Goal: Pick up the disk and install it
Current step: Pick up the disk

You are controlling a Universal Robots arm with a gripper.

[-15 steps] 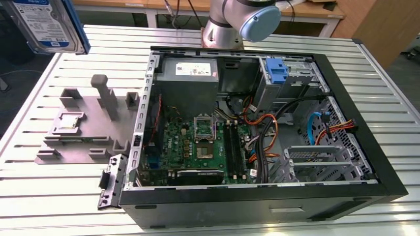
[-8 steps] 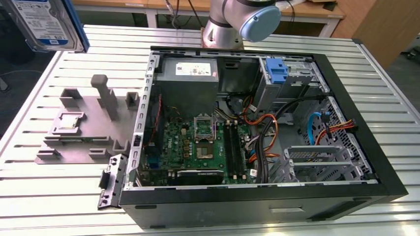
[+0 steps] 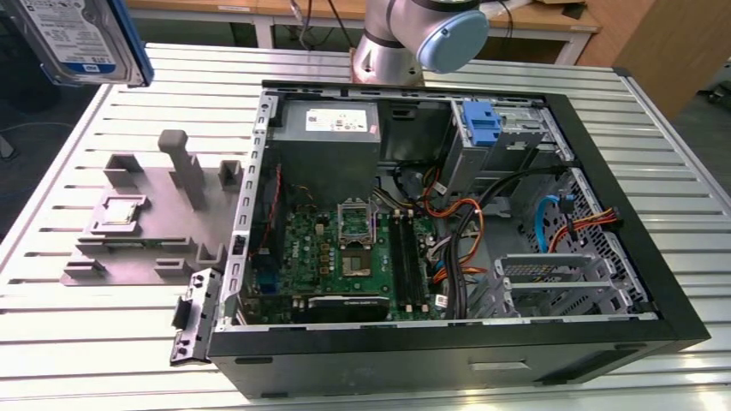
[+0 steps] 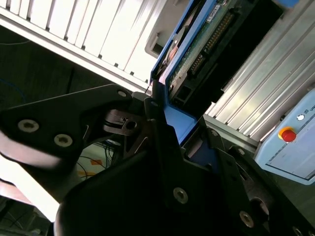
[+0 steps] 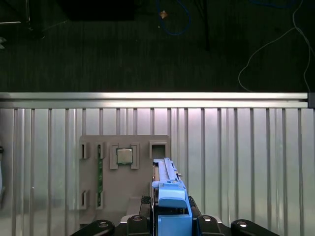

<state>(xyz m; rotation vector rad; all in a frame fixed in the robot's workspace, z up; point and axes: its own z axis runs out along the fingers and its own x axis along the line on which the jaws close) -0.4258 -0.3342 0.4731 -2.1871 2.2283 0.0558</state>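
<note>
The disk [image 3: 78, 38] hangs high above the table's far corner at the exterior view's left, its white-and-blue label facing the camera and its blue carrier along one side. In the first wrist view the disk [image 5: 169, 189] is edge-on, blue carrier toward the camera, with my gripper [image 5: 170, 220] shut on it from both sides. The second wrist view shows the disk's [image 4: 199, 51] green circuit-board side and blue frame clamped between the black fingers [image 4: 160, 142] of my gripper [image 4: 170, 130]. The disk is held over the grey fixture [image 5: 125, 191].
An open black computer case [image 3: 457, 342] lies on the slatted metal table [image 3: 92, 334], with a motherboard [image 3: 348, 257], a blue bracket [image 3: 485, 124] in the upper bay and a metal drive cage [image 3: 560, 278]. The grey fixture [image 3: 143, 227] holds a small square chip [image 5: 124, 157].
</note>
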